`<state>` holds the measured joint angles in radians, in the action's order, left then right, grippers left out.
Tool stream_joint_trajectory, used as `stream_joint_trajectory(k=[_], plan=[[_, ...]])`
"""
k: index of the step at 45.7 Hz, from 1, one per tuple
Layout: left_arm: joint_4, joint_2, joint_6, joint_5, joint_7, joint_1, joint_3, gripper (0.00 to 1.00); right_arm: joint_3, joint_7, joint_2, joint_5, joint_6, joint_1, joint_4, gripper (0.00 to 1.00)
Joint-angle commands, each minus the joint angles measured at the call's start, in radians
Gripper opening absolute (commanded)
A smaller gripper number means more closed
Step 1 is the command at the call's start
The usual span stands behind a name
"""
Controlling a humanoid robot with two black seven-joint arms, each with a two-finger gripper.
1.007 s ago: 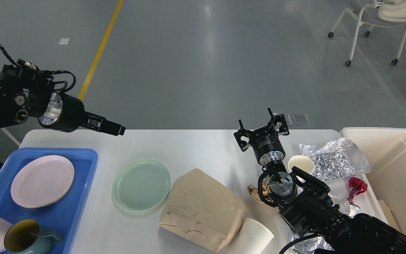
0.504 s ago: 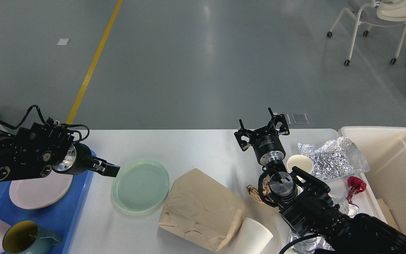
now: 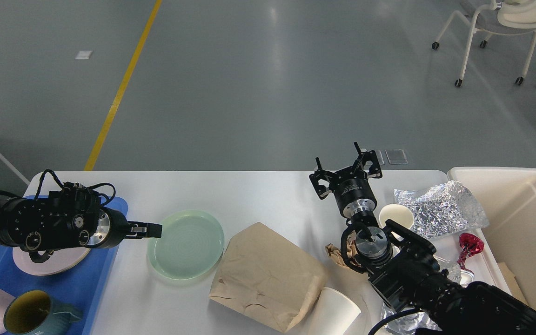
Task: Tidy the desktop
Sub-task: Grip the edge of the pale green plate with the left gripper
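The left gripper point(image 3: 155, 229) has dropped from high over the counter's far edge a second ago to hover above the counter by the left rim of the green plate point(image 3: 186, 244). Seen edge-on, I cannot tell whether its jaws are parted or closed. The move suggests the plate goes next, probably to the blue tray point(image 3: 63, 284) behind those jaws, where a pink plate point(image 3: 49, 265) and two mugs point(image 3: 26, 316) already sit. The right gripper point(image 3: 346, 173) has not moved; its jaws are spread wide and empty, with foil point(image 3: 445, 207) and a paper cup point(image 3: 396, 216) just to their right and a cream bin point(image 3: 528, 232) beyond. The white counter point(image 3: 258, 195) spreads beneath both, a brown paper bag point(image 3: 268, 277) between them. Bare grey floor, a yellow line, and a wheeled chair lie beyond.
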<state>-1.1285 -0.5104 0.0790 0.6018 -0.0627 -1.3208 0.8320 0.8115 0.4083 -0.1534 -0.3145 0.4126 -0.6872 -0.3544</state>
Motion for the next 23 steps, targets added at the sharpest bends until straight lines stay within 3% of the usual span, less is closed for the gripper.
stream_joint_trajectory(k=[1,15,23], plan=[[0.044,0.001,-0.002,-0.001,0.009,0.04,-0.002,0.91,0.0,0.0,0.0,0.0,0.0,0.0,0.0,1.0],[0.203,0.056,-0.002,0.006,0.029,0.137,-0.067,0.91,0.0,0.0,0.0,0.0,0.0,0.0,0.0,1.0],[0.216,0.087,-0.007,0.009,0.03,0.158,-0.071,0.91,0.0,0.0,0.0,0.0,0.0,0.0,0.0,1.0]])
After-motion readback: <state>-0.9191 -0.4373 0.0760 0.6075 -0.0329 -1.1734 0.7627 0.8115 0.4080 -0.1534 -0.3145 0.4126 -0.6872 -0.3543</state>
